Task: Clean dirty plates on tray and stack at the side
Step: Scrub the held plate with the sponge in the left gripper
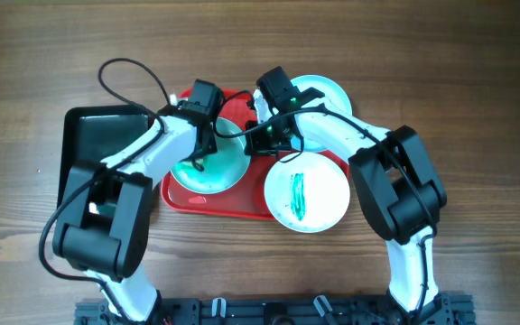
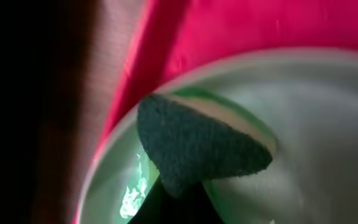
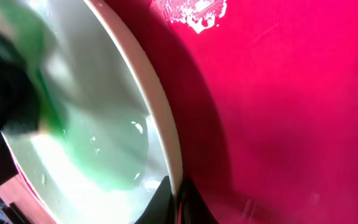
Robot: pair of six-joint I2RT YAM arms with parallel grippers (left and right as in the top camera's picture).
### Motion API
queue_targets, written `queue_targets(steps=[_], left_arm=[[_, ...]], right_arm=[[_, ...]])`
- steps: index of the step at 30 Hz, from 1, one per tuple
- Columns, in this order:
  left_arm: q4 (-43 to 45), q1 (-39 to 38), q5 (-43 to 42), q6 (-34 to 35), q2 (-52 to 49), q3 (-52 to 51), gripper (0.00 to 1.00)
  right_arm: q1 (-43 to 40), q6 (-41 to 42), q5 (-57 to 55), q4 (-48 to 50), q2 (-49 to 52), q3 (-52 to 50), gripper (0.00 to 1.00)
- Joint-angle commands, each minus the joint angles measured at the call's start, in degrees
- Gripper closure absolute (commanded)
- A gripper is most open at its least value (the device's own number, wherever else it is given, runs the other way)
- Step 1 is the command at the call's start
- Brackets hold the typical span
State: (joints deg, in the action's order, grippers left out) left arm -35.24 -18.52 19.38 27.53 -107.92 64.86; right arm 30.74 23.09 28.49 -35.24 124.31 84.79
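Sponge point(image 2: 197, 146), clamped by left gripper point(image 1: 205, 149), touches tilted plate point(image 2: 303, 124); right gripper point(image 3: 179, 204) pinches its rim.

first plate point(image 1: 201, 176) on the tray point(image 1: 215, 206), second plate point(image 1: 323, 194) at its right edge, third plate point(image 1: 328, 90) behind that

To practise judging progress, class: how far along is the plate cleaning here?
Done, seemingly: no plate yet. In hand: the left gripper presses a dark green sponge onto the green-smeared plate on the red rectangular plastic tray; the right gripper pinches that plate's rim. Left: the near plate with a teal streak, then stacking; no stack shows.
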Motion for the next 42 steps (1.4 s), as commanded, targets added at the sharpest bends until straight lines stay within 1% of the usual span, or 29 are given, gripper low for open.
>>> queue_targets(steps=[1, 2, 4, 6, 7, 10, 11, 13, 14, 15, 16, 17, 19, 20, 22, 24, 27, 28, 30, 31, 34, 35, 37, 38, 42], left_arm=[[6.0, 0.2, 6.9, 3.4, -2.0, -1.0, 0.96], [7.0, 0.1, 4.9, 3.4, -2.0, -1.0, 0.96], [8.1, -0.2, -6.5, 1.2, -2.0, -1.0, 0.96], [7.6, -0.4, -24.6, -6.7, -2.0, -1.0, 0.96], [6.8, -0.4, -31.2, -9.5, -2.0, -1.0, 0.96], [2.8, -0.3, -42.8, -15.7, -2.0, -1.0, 0.96], [0.2, -0.3, -44.7, -17.4, -2.0, -1.0, 0.96], [-5.1, -0.3, -44.1, -19.0, -2.0, -1.0, 0.96], [-6.3, -0.3, -43.5, -19.7, -2.0, -1.0, 0.96], [-7.7, -0.3, -40.9, -19.6, -2.0, -1.0, 0.96], [-9.1, -0.3, -36.4, -19.1, -2.0, -1.0, 0.96], [-10.0, -0.3, -28.5, -15.4, -2.0, -1.0, 0.96], [-11.8, -0.4, -12.6, -5.2, -2.0, -1.0, 0.96], [-12.7, -0.4, -6.7, -1.7, -2.0, -1.0, 0.96], [-12.3, -0.4, 0.7, 3.0, -2.0, -1.0, 0.96], [-9.2, -0.4, 3.2, 4.5, -2.0, -1.0, 0.96], [-2.3, -0.5, 2.2, 4.5, -2.0, -1.0, 0.96], [1.7, -0.6, 0.0, 4.5, -2.0, -1.0, 0.96], [6.7, -0.8, -4.3, 4.2, -2.0, -1.0, 0.96], [10.8, -0.8, -9.8, 3.0, -2.0, -1.0, 0.96], [15.5, -0.8, -26.8, -4.7, -2.0, -1.0, 0.96], [15.6, -0.7, -32.1, -7.9, -2.0, -1.0, 0.96], [13.1, -0.5, -36.7, -10.9, -1.9, -1.0, 0.96], [11.6, -0.3, -37.5, -10.9, -1.8, -0.9, 0.96], [0.1, 3.1, -38.4, -10.9, 0.7, 1.4, 0.96]], right_arm=[[-0.7, -0.6, -0.4, -0.3, 1.0, -0.2, 0.96], [-0.7, -0.6, -0.5, -0.3, 1.0, -0.2, 0.96], [-0.7, -0.6, -0.6, -0.3, 1.0, -0.2, 0.96], [-0.7, -0.6, -0.6, -0.3, 1.0, -0.2, 0.96], [-0.7, -0.6, -0.6, -0.3, 1.0, -0.2, 0.96], [-0.7, -0.6, -1.0, -0.3, 1.0, -0.2, 0.96], [-0.7, -0.6, -1.0, -0.3, 1.0, -0.2, 0.96], [-0.7, -0.6, -1.0, -0.4, 1.0, -0.2, 0.96], [-0.7, -0.6, -1.0, -0.3, 1.0, -0.2, 0.96], [-0.7, -0.6, -1.0, -0.4, 1.0, -0.2, 0.96], [-0.7, -0.6, -1.0, -0.4, 1.0, -0.2, 0.96], [-0.7, -0.6, -1.0, -0.4, 1.0, -0.2, 0.96], [-0.7, -0.6, -1.0, -0.4, 1.0, -0.2, 0.96], [-0.7, -0.6, -1.0, -0.3, 1.0, -0.2, 0.95], [-0.7, -0.5, -1.0, -0.3, 1.0, -0.2, 0.96], [-0.7, -0.6, -1.0, -0.3, 1.0, -0.2, 0.96], [-0.7, -0.6, -1.0, -0.3, 1.0, -0.2, 0.96], [-0.7, -0.6, -1.0, -0.3, 1.0, -0.2, 0.96], [-0.7, -0.6, -1.0, -0.4, 1.0, -0.2, 0.96], [-0.7, -0.6, -1.0, -0.4, 1.0, -0.2, 0.96], [-0.7, -0.6, -1.0, -0.4, 1.0, -0.2, 0.96], [-0.7, -0.6, -1.0, -0.4, 1.0, -0.2, 0.96], [-0.7, -0.6, -1.0, -0.4, 1.0, -0.2, 0.96], [-0.7, -0.6, -1.0, -0.4, 1.0, -0.2, 0.96], [-0.7, -0.6, -1.0, -0.5, 1.0, -0.2, 0.96]])
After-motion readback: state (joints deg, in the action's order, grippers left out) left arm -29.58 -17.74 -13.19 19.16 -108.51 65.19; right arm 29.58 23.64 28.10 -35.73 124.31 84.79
